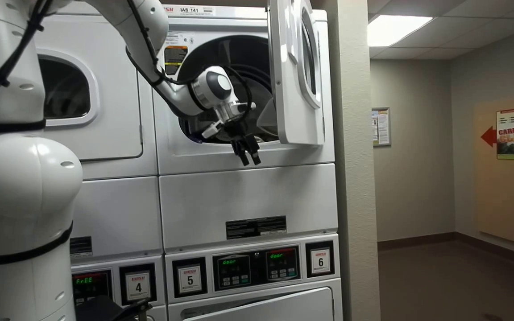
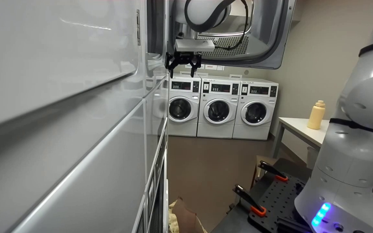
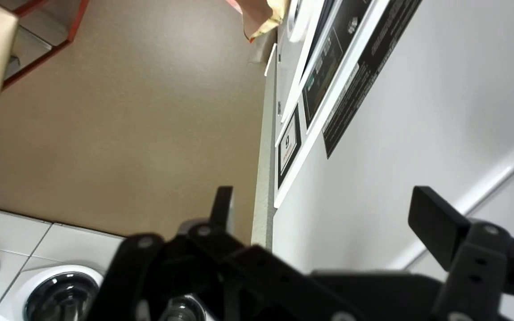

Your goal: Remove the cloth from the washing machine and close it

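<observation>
Door (image 1: 292,122) swung wide, gripper (image 2: 182,75) hanging by the opening

Upper machine (image 1: 203,156), above labels 5 and 6: door far out from the front, closing not yet done. Drum (image 1: 239,49) dark inside. A pale patch (image 1: 258,139) shows low at its lip, too small to name. Whether that is the cloth, or where the cloth lies, I cannot tell.

Arm (image 1: 154,26) reaches across the neighbouring machine, wrist before the opening. Gripper points down, a little below the opening's lower edge. Whether it touches the white front is unclear to me. Fingers (image 3: 435,223) spread well apart, only air between them, hold of nothing.

Two displays (image 1: 234,269) glow green, "door" on each; the next display over (image 1: 84,281) reads "FrEE". Lower door (image 1: 283,307) looks ajar.

Floor, near the stack: a crumpled brown thing (image 2: 186,216) with a yellowish edge, kind uncertain. Beyond, three front-loading washers (image 2: 219,129) in a row. Yellow bottle (image 2: 316,116) upright on a white table (image 2: 293,124).
</observation>
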Controlling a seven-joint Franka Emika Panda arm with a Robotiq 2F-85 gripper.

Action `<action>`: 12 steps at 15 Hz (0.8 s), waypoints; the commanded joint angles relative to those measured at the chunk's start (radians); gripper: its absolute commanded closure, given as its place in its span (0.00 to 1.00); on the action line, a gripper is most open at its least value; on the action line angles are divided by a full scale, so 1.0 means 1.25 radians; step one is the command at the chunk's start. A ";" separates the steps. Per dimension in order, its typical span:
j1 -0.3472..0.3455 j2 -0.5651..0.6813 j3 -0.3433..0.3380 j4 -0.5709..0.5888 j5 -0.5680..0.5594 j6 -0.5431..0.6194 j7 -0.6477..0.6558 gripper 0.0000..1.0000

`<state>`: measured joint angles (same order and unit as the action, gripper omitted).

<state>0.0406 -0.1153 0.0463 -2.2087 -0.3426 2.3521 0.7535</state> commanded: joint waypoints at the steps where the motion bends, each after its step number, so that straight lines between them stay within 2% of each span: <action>1: 0.000 -0.127 0.026 0.001 0.028 -0.181 -0.095 0.00; 7: -0.007 -0.268 0.101 0.041 -0.005 -0.471 -0.115 0.00; 10: -0.010 -0.304 0.141 0.065 -0.029 -0.561 -0.102 0.00; 12: -0.013 -0.329 0.150 0.068 -0.053 -0.578 -0.096 0.00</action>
<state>0.0441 -0.4919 0.2085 -2.1423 -0.3735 1.6777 0.6290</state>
